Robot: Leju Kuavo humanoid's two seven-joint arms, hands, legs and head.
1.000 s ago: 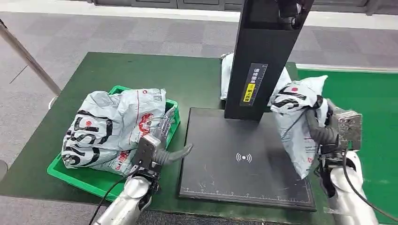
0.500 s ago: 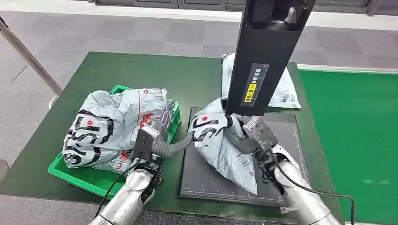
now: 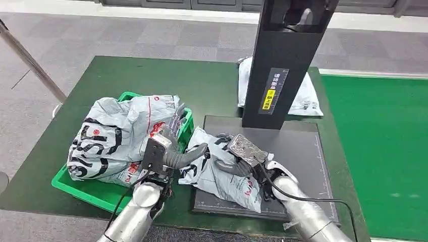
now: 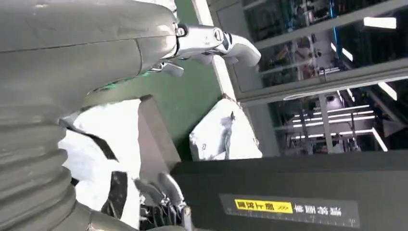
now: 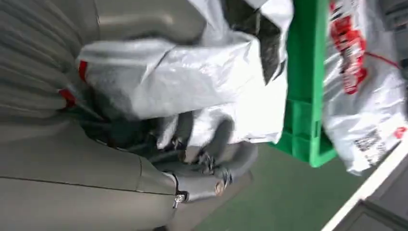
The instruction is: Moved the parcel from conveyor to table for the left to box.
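The fingers (image 5: 211, 149) of the right hand (image 3: 237, 160) are seen open at the crumpled grey plastic of the parcel (image 3: 222, 174), which is no longer gripped. The parcel is laid on the black scanner plate (image 3: 298, 161), its near-left corner hanging over the plate's edge just beside the green box (image 3: 108, 199). The left hand (image 3: 169, 148) is held beside the box's right wall with thumb extended toward the parcel and fingers (image 4: 211, 41) spread; nothing is gripped by it. Whether the thumb touches the parcel cannot be told. The green box is occupied by a large grey bag (image 3: 118, 136) printed in black and red. A black upright column (image 3: 282, 65) bearing a yellow label is mounted at the plate's far edge. Behind the column a second grey parcel (image 3: 305, 98) is laid on the green counter (image 3: 131, 75).
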